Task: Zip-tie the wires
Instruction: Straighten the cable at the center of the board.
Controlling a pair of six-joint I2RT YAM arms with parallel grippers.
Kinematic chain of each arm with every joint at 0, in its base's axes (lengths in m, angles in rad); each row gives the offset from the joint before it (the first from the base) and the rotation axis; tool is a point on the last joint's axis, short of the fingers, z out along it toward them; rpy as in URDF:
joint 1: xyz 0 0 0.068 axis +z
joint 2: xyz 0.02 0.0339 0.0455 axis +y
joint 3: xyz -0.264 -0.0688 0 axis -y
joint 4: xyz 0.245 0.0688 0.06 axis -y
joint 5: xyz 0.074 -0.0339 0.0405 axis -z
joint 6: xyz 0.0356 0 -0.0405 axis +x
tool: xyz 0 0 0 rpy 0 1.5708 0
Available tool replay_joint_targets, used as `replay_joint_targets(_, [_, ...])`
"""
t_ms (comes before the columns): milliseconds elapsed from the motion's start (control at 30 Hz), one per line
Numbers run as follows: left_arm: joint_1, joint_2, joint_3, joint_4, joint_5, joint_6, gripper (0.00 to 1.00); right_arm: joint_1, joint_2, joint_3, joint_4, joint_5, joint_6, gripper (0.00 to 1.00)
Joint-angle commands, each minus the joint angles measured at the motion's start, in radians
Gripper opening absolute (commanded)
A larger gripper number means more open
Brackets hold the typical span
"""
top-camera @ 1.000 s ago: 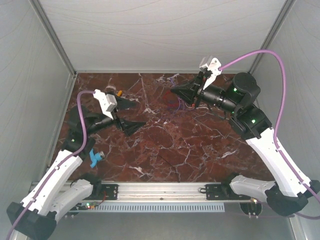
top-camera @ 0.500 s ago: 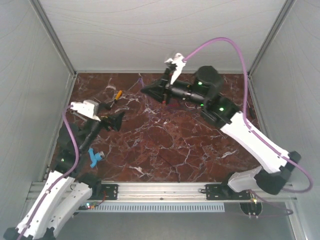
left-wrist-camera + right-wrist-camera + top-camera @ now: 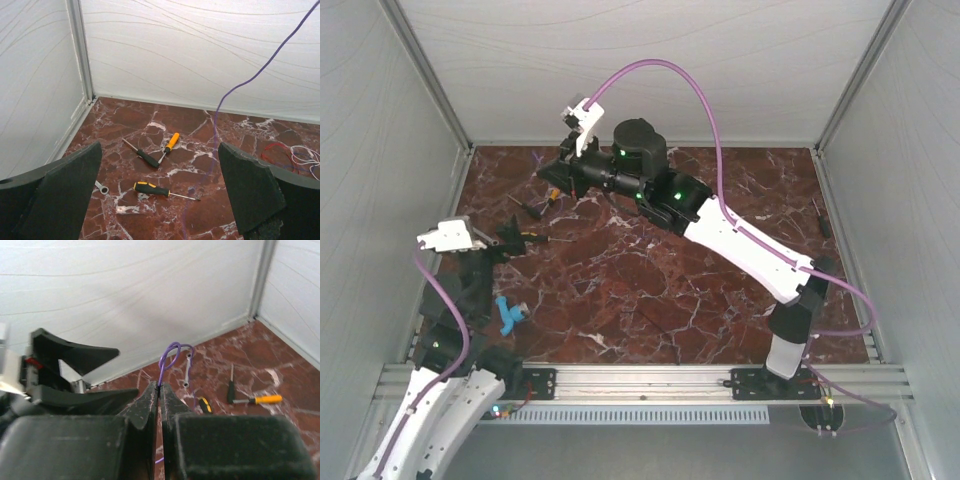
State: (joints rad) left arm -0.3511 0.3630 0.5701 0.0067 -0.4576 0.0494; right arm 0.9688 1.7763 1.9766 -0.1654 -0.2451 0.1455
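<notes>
I find the wires (image 3: 294, 154), a loose tangle of thin red and whitish loops, lying on the red-brown marble table (image 3: 125, 117), well apart from the yellow-and-black screwdrivers (image 3: 150, 189). The right gripper (image 3: 159, 387) is clenched on one thin purple strand (image 3: 172, 349), which loops above its tips. The left gripper (image 3: 159, 170) stands released, grasping nothing.

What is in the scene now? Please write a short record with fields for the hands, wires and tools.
left hand: open, empty
right hand: shut on a thin purple strand
wires: red and white loops lying loose on the table
tools: three screwdrivers and a small wrench, on the table by the far left corner
</notes>
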Motion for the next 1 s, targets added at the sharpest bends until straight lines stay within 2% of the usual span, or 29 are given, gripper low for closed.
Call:
replay_joint_targets(0, [0.008,-0.015,-0.002,0.042,-0.039,0.014,1.00,0.005,-0.020,-0.004,-0.075,0.172,0.021,0.00])
replay_joint_targets(133, [0.018,-0.008,-0.004,0.042,0.018,0.007,1.00,-0.013,-0.117,-0.193,-0.121,0.382,0.047,0.00])
replay_joint_targets(200, [0.021,0.000,-0.002,0.044,0.067,0.001,1.00,-0.057,-0.173,-0.326,-0.144,0.417,0.100,0.00])
replay_joint_targets(367, [0.023,0.051,0.012,0.032,0.240,-0.035,1.00,-0.224,-0.300,-0.627,-0.173,0.354,0.220,0.00])
replay_joint_targets(467, [0.023,0.110,0.026,0.022,0.337,-0.077,1.00,-0.311,-0.351,-0.749,-0.189,0.299,0.245,0.00])
replay_joint_targets(733, [0.021,0.394,0.104,-0.055,0.604,-0.232,1.00,-0.403,-0.421,-0.896,-0.304,0.325,0.279,0.00])
replay_joint_targets(833, [0.016,0.465,0.092,-0.053,0.636,-0.298,1.00,-0.424,-0.438,-0.929,-0.341,0.344,0.304,0.00])
replay_joint_targets(967, [-0.009,0.563,0.090,-0.064,0.593,-0.355,0.97,-0.445,-0.460,-0.976,-0.360,0.360,0.324,0.00])
